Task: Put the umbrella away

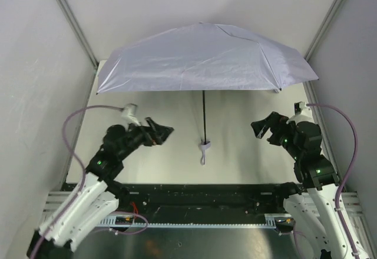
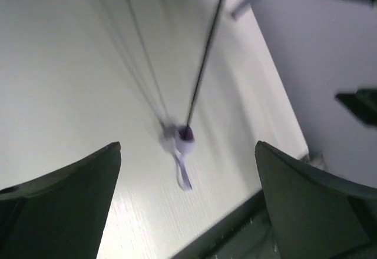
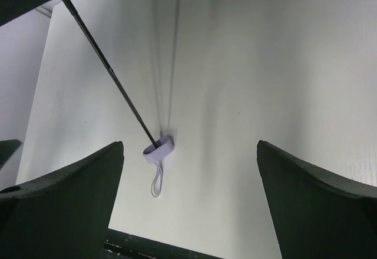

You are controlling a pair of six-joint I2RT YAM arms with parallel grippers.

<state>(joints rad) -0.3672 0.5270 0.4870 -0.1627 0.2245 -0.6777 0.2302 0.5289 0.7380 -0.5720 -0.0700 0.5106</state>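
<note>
The left end effector [image 1: 160, 133] is hovering above the surface [image 1: 235, 165] with its fingers [image 2: 70, 206] spread wide, gripping nothing. The right end effector [image 1: 260, 127] is hovering likewise, its fingers [image 3: 312, 200] spread and empty. Between the two and apart from both, the handle [image 1: 204, 146] of the umbrella [image 1: 203, 59] is resting on the surface, its loop [image 1: 202, 159] trailing toward the near edge. The black shaft [image 1: 204, 115] is running from the handle away to the open canopy [image 1: 247, 65], which is spanning the far side of the surface.
</note>
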